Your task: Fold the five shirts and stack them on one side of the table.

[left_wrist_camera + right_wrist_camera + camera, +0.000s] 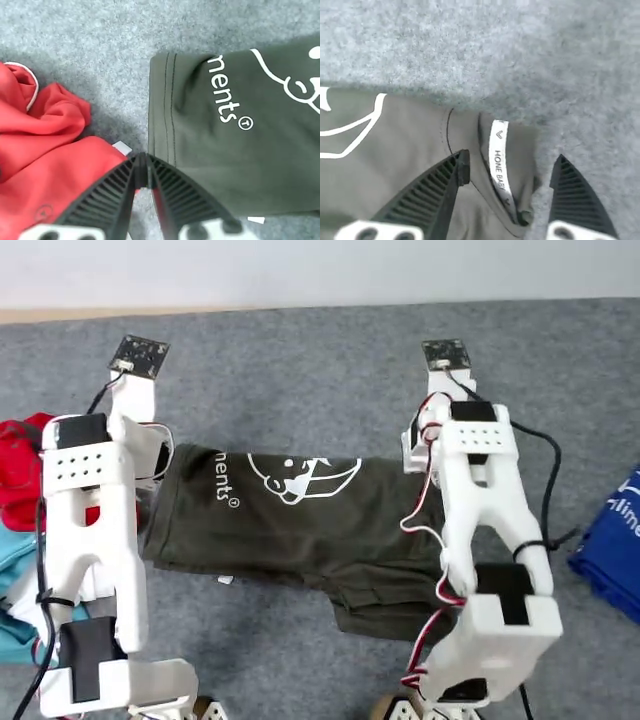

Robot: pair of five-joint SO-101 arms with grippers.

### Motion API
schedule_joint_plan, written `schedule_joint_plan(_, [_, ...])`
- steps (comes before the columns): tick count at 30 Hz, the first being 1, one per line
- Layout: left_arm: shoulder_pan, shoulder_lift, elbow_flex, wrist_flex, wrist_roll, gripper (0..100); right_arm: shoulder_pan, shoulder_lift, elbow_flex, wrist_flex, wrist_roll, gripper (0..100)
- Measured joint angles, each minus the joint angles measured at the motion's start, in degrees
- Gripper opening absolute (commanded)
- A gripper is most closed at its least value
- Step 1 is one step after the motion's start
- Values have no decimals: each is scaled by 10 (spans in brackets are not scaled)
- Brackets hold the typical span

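Grey carpet (300, 360) under olive shirt (300, 520)

Olive shirt (300, 525): at your centre, dark olive, white line drawing and lettering.
Red shirt (18, 475): your 9 o'clock, red, white trim.
Teal shirt (14, 560): 8 o'clock, plain.
Blue shirt (612, 538): 3 o'clock, white lettering.
Table (300, 360): mottled grey.
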Motion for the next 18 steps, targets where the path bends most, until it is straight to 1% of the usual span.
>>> schedule_joint_plan(5, [0,0,0,0,0,6,-3,34,-5,-4,-28,281])
schedule_joint_plan(15, [0,0,18,0,0,6,-2,112,-6,-25,-32,278])
schedule_joint_plan(17, [0,0,31,0,0,6,-2,120,-11,-25,-32,243])
schedule_joint_plan(18, [0,0,35,0,0,6,-2,124,-14,-25,-32,210])
